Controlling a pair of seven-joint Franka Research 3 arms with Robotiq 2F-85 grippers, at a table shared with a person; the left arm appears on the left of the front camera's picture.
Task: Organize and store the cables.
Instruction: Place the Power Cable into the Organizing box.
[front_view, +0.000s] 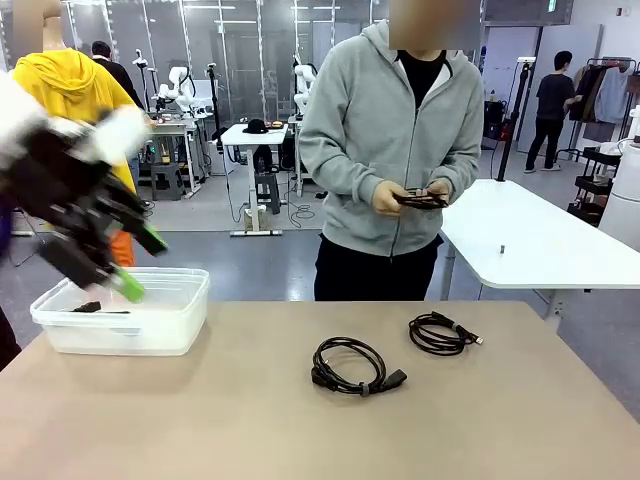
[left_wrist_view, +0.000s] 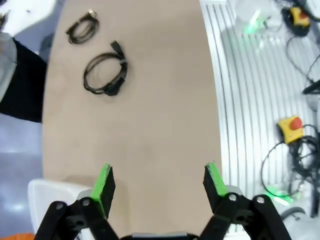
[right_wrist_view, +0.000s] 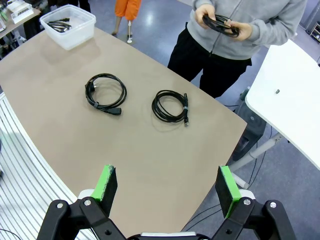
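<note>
Tan table (front_view: 250, 420), person (front_view: 390, 130) in grey hoodie at far side w/ both hands on a held cable (front_view: 420, 199); clear plastic bin (front_view: 150, 325) at table's far-left corner w/ a binned cable (front_view: 95, 308) inside. L gripper (front_view: 140, 262) hangs blurred over the bin, fingers spread wide & empty; R gripper (right_wrist_view: 167, 185) sits high over table's near-right edge, fingers fully apart, nothing btw them. Mid-table, well apart from bin: coiled plug cable (front_view: 355, 365), and smaller thin cable (front_view: 440, 333) near it on the right, not touching.
</note>
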